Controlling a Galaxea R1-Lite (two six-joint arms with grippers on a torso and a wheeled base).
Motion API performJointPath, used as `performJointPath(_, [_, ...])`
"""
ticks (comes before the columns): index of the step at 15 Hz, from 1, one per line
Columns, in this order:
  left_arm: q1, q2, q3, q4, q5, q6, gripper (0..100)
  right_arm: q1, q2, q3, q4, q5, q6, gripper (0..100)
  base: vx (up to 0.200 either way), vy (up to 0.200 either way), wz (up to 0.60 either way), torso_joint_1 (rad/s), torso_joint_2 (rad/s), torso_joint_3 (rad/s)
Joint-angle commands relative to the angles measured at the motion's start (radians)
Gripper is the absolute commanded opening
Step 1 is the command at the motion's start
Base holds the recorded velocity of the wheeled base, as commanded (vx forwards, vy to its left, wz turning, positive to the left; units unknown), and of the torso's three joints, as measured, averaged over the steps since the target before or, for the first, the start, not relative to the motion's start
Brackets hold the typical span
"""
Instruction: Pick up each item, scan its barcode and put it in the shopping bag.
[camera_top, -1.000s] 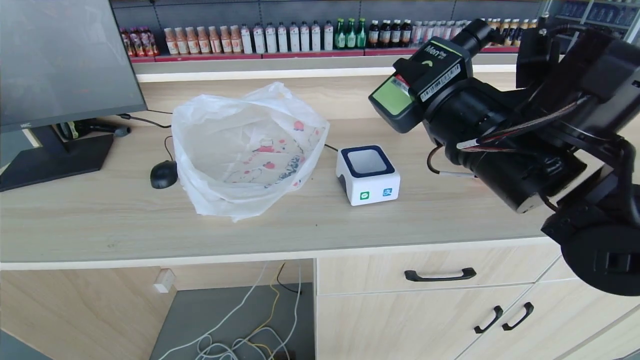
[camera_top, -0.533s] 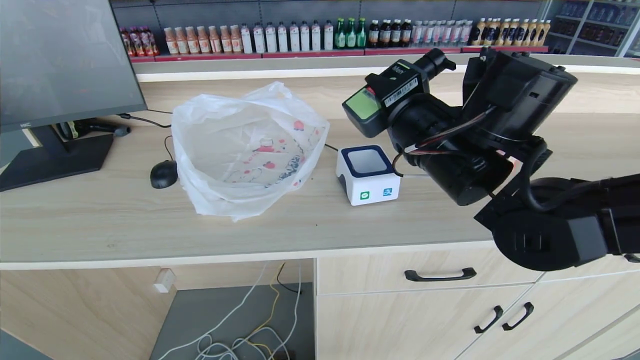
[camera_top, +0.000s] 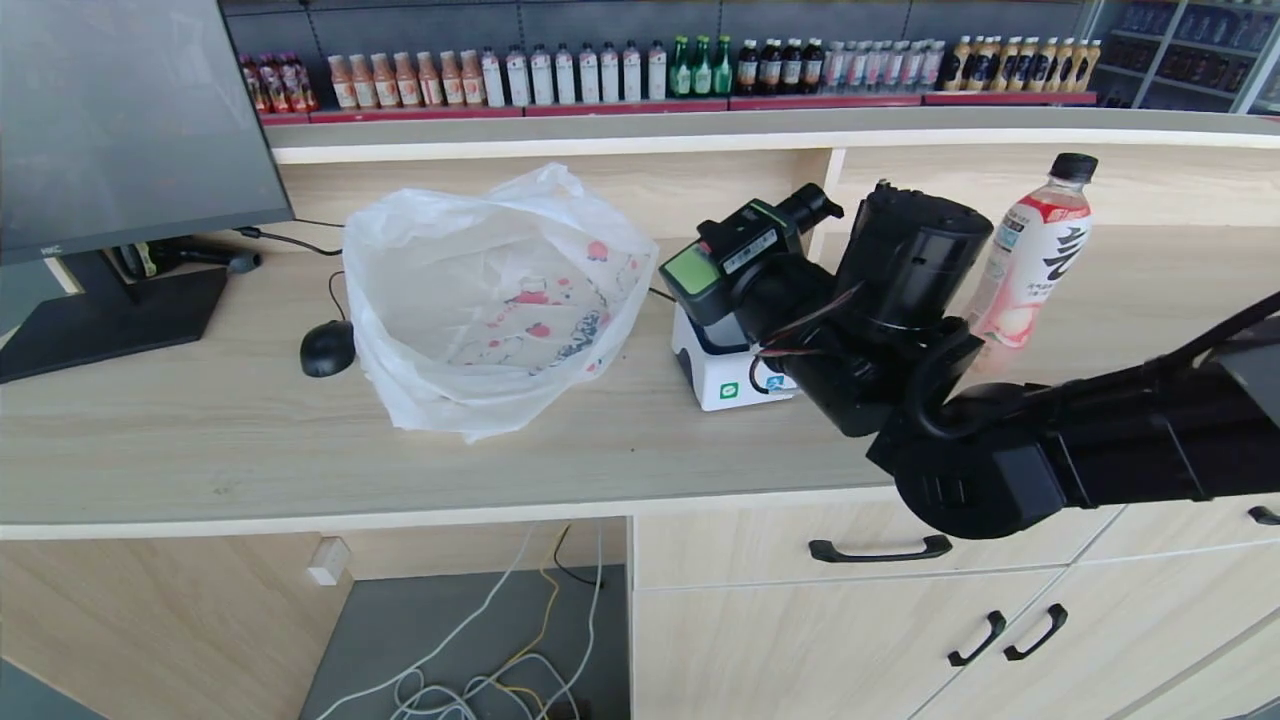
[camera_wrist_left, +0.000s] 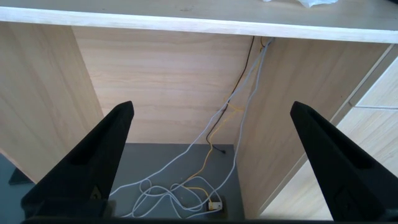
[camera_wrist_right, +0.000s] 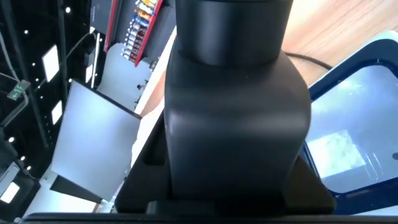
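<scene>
My right gripper (camera_top: 772, 292) is shut on a black bottle (camera_top: 738, 258) with a green label and a barcode sticker. It holds the bottle tilted just above the white scanner (camera_top: 722, 378), covering the scanner's top. In the right wrist view the black bottle (camera_wrist_right: 236, 118) is close up, with the scanner's glass window (camera_wrist_right: 348, 149) beside it. The white shopping bag (camera_top: 490, 300) stands open on the counter, left of the scanner. My left gripper (camera_wrist_left: 211, 155) hangs open below the counter edge, in front of loose cables.
A peach drink bottle (camera_top: 1032, 262) stands on the counter behind my right arm. A monitor (camera_top: 120, 120) and a black mouse (camera_top: 328, 348) sit at the left. Shelves of bottles (camera_top: 650, 70) line the back wall. Drawers (camera_top: 880, 550) are under the counter.
My right arm has swung left and down, carrying the black bottle from high at the right to just over the scanner. The peach bottle behind the arm has come into sight.
</scene>
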Motion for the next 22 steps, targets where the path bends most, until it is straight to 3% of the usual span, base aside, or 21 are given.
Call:
performJointPath(1, [0.000,0.000,0.000,0.000,0.000,0.000,100,-0.018,0.052,-0.021,0.000,0.004,0.002,0,0.000,0.000,0.00,0.000,0.00,0.000])
performJointPath(11, [0.000,0.000,0.000,0.000,0.000,0.000,100,-0.082,0.119,-0.081,0.001,0.004,0.042,0,0.000,0.000,0.00,0.000,0.00,0.000])
performJointPath(22, [0.000,0.000,0.000,0.000,0.000,0.000,100,-0.084,0.114,-0.081,0.000,0.004,0.043,0,0.000,0.000,0.00,0.000,0.00,0.000])
